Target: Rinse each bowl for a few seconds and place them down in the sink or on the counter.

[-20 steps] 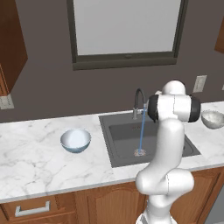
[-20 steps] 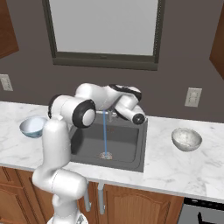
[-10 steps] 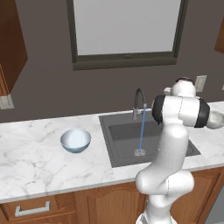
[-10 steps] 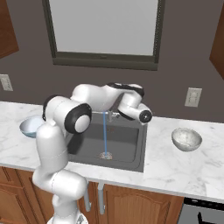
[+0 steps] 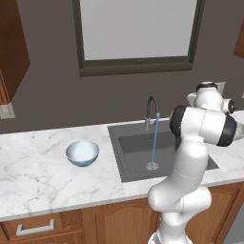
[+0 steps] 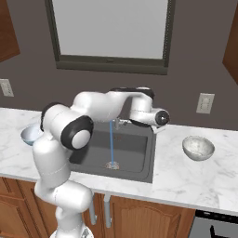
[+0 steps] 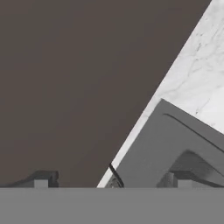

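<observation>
The light blue bowl (image 5: 82, 152) sits upright on the white marble counter (image 5: 38, 176) left of the sink (image 5: 133, 151); the arm half hides this bowl (image 6: 30, 134) in the right base view. The speckled bowl (image 6: 198, 148) rests on the counter (image 6: 186, 181) right of the sink (image 6: 142, 158). A water stream (image 5: 155, 143) runs from the faucet (image 5: 151, 112) to the drain. My gripper (image 7: 109, 181) is open and holds nothing. It hangs over the sink's back right part, well left of the speckled bowl. In the hand view its fingertips (image 7: 41, 179) frame a sink corner (image 7: 175, 144).
A dark wall with a framed window (image 5: 138, 33) stands behind the counter. A wall outlet (image 6: 205, 103) is above the speckled bowl. Brown cabinets (image 5: 71, 224) run under the counter. My own arm (image 6: 65, 135) stands in front of the sink.
The hand has swung to the right over the sink, closer to the speckled bowl. The jaws stayed open, the water keeps running and both bowls stayed put.
</observation>
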